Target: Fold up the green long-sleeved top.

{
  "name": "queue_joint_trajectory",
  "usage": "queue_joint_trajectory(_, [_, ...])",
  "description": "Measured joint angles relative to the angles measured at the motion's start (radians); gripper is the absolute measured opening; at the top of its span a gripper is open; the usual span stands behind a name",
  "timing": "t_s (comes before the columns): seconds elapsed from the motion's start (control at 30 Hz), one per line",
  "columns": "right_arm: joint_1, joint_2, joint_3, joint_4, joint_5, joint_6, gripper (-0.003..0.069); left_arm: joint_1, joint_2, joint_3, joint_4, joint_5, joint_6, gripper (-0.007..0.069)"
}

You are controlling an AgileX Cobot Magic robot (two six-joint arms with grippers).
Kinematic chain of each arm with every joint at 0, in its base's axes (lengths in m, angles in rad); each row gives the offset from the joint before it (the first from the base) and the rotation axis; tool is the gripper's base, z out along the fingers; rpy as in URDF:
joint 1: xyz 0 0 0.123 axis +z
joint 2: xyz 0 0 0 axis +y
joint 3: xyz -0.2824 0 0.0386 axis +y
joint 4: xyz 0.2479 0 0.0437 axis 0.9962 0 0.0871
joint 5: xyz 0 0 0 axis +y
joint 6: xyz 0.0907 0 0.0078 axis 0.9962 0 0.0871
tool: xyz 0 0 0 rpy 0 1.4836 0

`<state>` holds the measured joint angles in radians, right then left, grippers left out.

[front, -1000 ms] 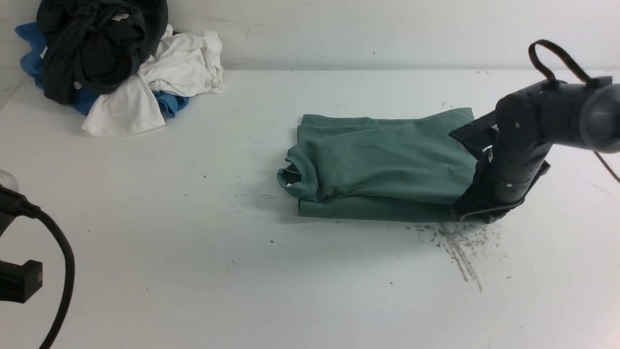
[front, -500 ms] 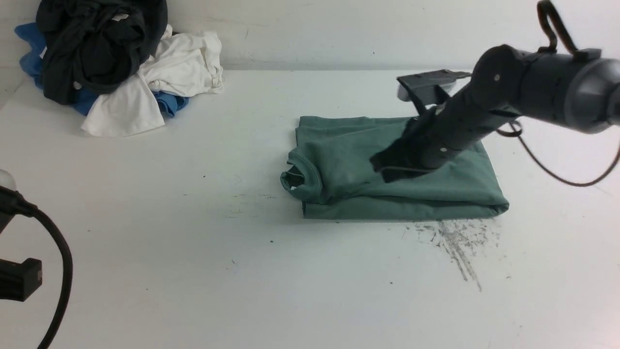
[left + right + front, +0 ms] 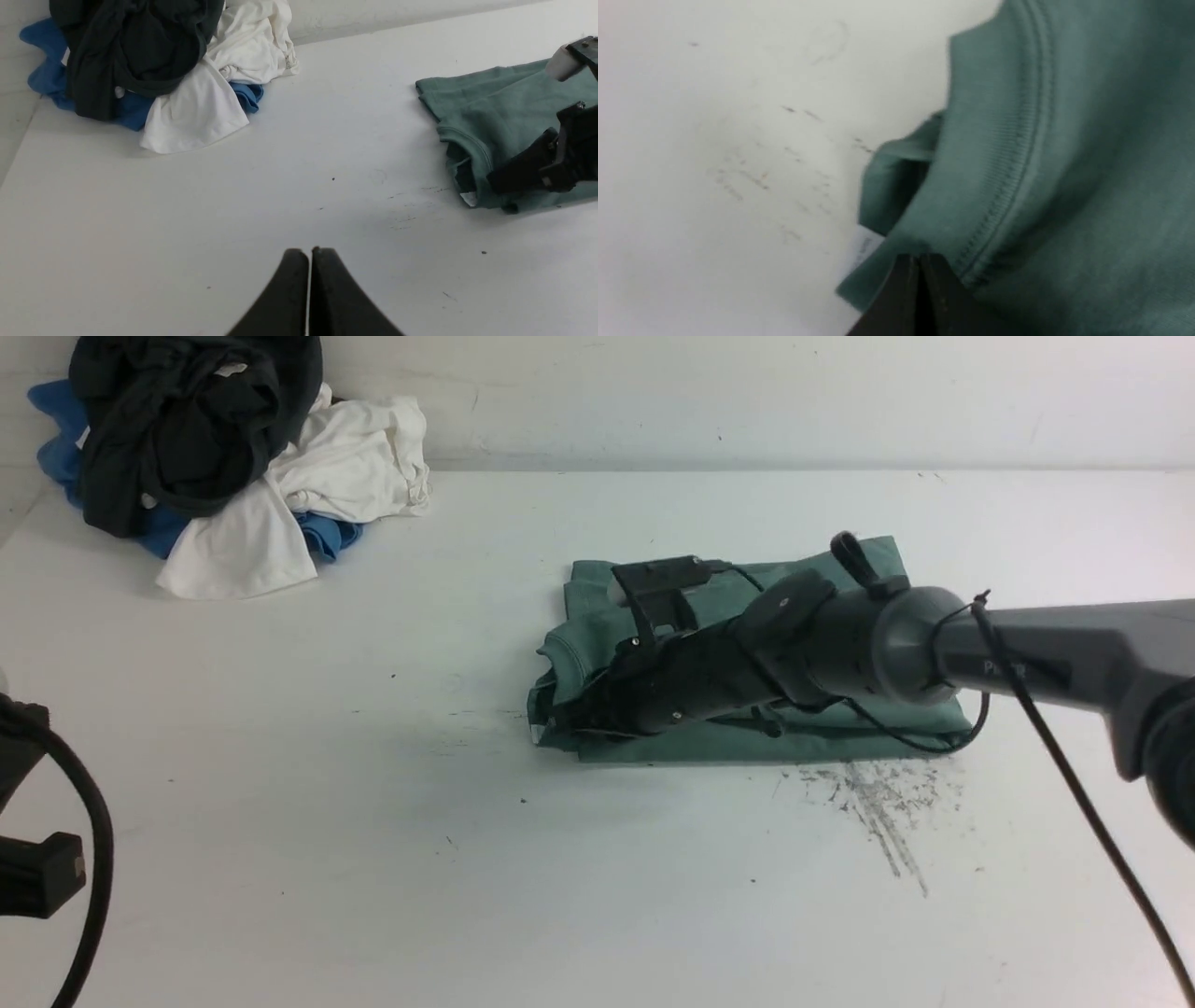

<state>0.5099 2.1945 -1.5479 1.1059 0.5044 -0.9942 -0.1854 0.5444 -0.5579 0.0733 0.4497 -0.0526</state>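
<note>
The green long-sleeved top (image 3: pixel 728 747) lies folded into a thick rectangle right of the table's middle, its ribbed collar (image 3: pixel 999 154) at the left end. A white neck tag (image 3: pixel 861 249) peeks out under the collar. My right arm lies low across the top from the right. Its right gripper (image 3: pixel 560 721) is shut, the tips (image 3: pixel 919 256) pressed against the cloth at the collar, with nothing seen between them. The left gripper (image 3: pixel 309 252) is shut and hangs over bare table, well left of the top (image 3: pixel 495 107).
A heap of black (image 3: pixel 177 429), white (image 3: pixel 355 457) and blue (image 3: pixel 327 537) garments sits at the back left corner by the wall. Dark scuff marks (image 3: pixel 887 803) streak the table just in front of the top's right end. Left arm parts and a cable (image 3: pixel 84 859) show at the left edge.
My right arm has swung from the top's right end, up and over it, down to the collar at the left end. The left arm has stayed put.
</note>
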Motion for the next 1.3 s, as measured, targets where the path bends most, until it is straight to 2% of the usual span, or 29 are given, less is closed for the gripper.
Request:
queue_joint_trajectory(0.1, [-0.018,-0.099,0.001,-0.064,0.066,0.028,-0.0014,0.000,-0.054,0.003,0.005,0.000,0.001,-0.0007])
queue_joint_trajectory(0.17, [-0.038,-0.209,0.001,-0.162,0.106,0.092,-0.0014,0.000,-0.101,0.015,0.021,-0.001,0.001,-0.0007])
queue_joint_trajectory(0.3, [-0.077,-0.465,-0.001,-0.483,0.208,0.291,-0.0014,0.000,-0.201,0.081,0.039,-0.006,0.001,-0.0007])
queue_joint_trajectory(0.33, [-0.077,-0.478,-0.002,-0.500,0.216,0.291,-0.0014,0.000,-0.206,0.084,0.040,-0.006,0.001,-0.0007])
queue_joint_trajectory(0.37, [-0.085,-0.592,-0.001,-0.645,0.307,0.392,-0.0014,0.000,-0.247,0.103,0.041,-0.006,0.001,-0.0007])
queue_joint_trajectory(0.4, [-0.085,-0.592,-0.001,-0.663,0.307,0.404,-0.0014,0.000,-0.251,0.107,0.040,-0.005,0.001,-0.0007])
queue_joint_trajectory(0.43, [-0.085,-0.686,-0.001,-0.805,0.405,0.491,-0.0014,0.000,-0.278,0.117,0.041,-0.002,0.001,-0.0007])
queue_joint_trajectory(0.5, [-0.085,-0.804,0.014,-0.978,0.531,0.595,-0.0014,0.000,-0.310,0.127,0.042,0.000,0.001,-0.0007])
queue_joint_trajectory(0.53, [-0.086,-0.857,0.036,-1.047,0.568,0.651,-0.0014,0.000,-0.317,0.130,0.042,0.000,0.001,-0.0007])
queue_joint_trajectory(0.57, [-0.086,-0.868,0.041,-1.060,0.573,0.675,-0.0013,0.000,-0.318,0.131,0.042,0.001,0.001,-0.0007])
queue_joint_trajectory(0.6, [-0.087,-0.959,0.100,-1.149,0.587,0.777,-0.0013,0.000,-0.323,0.131,0.042,0.004,0.001,-0.0007])
queue_joint_trajectory(0.63, [-0.088,-1.019,0.150,-1.186,0.574,0.836,-0.0013,0.000,-0.324,0.133,0.042,0.006,0.001,-0.0007])
queue_joint_trajectory(0.7, [-0.088,-1.155,0.263,-1.219,0.497,0.908,-0.0013,0.000,-0.324,0.138,0.041,0.008,0.001,-0.0008])
queue_joint_trajectory(0.8, [-0.088,-1.365,0.505,-1.217,0.302,0.949,-0.0013,0.000,-0.324,0.142,0.041,0.017,0.001,-0.0007])
queue_joint_trajectory(1.03, [-0.088,-1.894,1.064,-1.069,-0.187,0.960,-0.0012,0.000,-0.325,0.142,0.041,0.017,0.001,-0.0007])
queue_joint_trajectory(1.13, [-0.088,-2.113,1.223,-1.046,-0.260,0.961,-0.0012,0.000,-0.325,0.142,0.041,0.017,0.001,-0.0007])
queue_joint_trajectory(1.23, [-0.088,-2.196,1.299,-1.037,-0.280,0.966,-0.0010,0.000,-0.324,0.143,0.041,0.019,0.001,-0.0007])
queue_joint_trajectory(1.3, [-0.088,-2.192,1.334,-0.985,-0.230,0.994,-0.0010,0.000,-0.325,0.143,0.037,0.021,0.000,-0.0007])
